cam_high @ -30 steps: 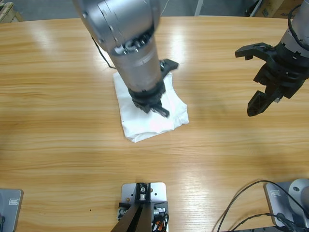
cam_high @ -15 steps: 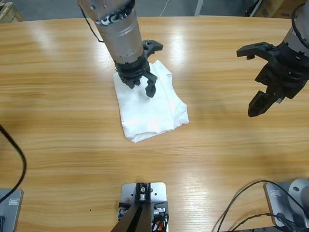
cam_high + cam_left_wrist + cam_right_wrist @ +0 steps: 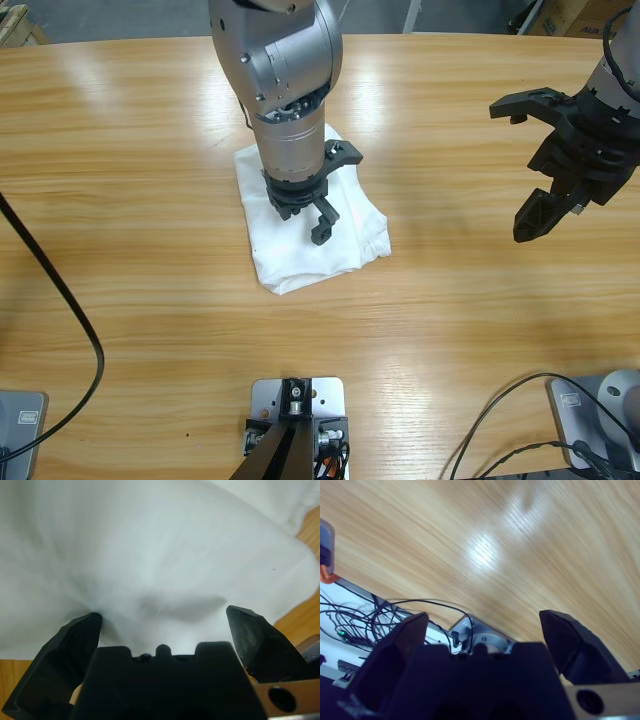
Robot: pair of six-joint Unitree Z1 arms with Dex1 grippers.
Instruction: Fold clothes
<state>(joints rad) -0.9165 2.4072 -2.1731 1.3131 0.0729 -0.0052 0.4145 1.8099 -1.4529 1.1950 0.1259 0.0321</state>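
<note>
T-shirt (image 3: 318, 245): folded into a small white packet on the wooden table (image 3: 120, 260), directly under the left gripper.
Left gripper (image 3: 333, 195): jaws spread wide, empty, just above the cloth; its wrist view is filled with white fabric (image 3: 165, 560).
Right gripper (image 3: 525, 165): well off to the side of the T-shirt, jaws apart, holding nothing, over bare wood.

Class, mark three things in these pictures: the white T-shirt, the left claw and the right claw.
white T-shirt (image 3: 285, 255): high view, bare folded cloth near its front edge.
left claw (image 3: 332, 195): high view, midway between its open fingertips, over the shirt.
right claw (image 3: 518, 170): high view, midway between its open fingertips.
</note>
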